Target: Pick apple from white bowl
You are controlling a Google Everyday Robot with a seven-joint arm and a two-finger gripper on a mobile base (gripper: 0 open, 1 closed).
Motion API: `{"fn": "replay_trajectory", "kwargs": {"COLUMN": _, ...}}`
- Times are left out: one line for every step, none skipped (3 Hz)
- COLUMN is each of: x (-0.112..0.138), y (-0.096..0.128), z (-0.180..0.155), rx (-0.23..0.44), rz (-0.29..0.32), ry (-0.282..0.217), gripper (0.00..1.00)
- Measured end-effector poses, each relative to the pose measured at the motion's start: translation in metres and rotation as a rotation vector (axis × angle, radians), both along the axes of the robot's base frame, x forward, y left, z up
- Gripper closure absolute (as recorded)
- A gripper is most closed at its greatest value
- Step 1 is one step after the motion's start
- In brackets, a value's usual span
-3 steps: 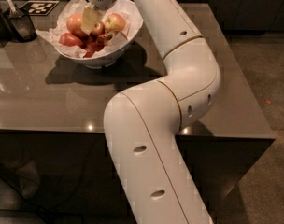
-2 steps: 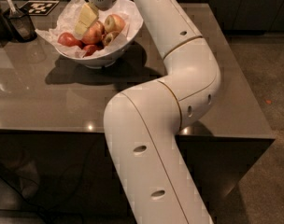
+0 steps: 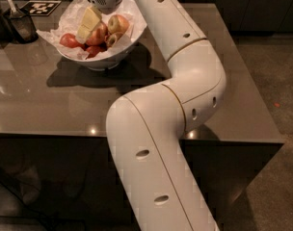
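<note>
The scene is dim, with light falling from above. It is brightest on the white arm (image 3: 185,81) and the white bowl (image 3: 125,49) at the far left of the glossy table (image 3: 40,105). The bowl casts a dark shadow towards the near side. Small glare spots dot the table's near edge. The gripper (image 3: 85,32), palely lit, sits over the apples in the bowl.

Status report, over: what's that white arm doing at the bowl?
Gripper at wide white paper-lined bowl, over dark red apples. Large pinkish-red apple beside it, not held. Nothing covering it.

Pinkish-red apple (image 3: 99,32) among others in paper-lined white bowl (image 3: 106,60), partly behind gripper (image 3: 87,24).
</note>
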State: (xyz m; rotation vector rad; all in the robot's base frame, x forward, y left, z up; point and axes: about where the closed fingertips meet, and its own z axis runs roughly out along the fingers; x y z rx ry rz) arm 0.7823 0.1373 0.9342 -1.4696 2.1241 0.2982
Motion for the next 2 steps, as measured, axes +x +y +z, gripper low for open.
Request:
{"fn": "replay_trajectory", "kwargs": {"x": 0.0000, "y": 0.0000, "z": 0.0000, "rx": 0.000, "rz": 0.000, "ry": 0.000, "gripper": 0.19}}
{"fn": "replay_trajectory", "kwargs": {"x": 0.0000, "y": 0.0000, "z": 0.0000, "rx": 0.000, "rz": 0.000, "ry": 0.000, "gripper": 0.42}}
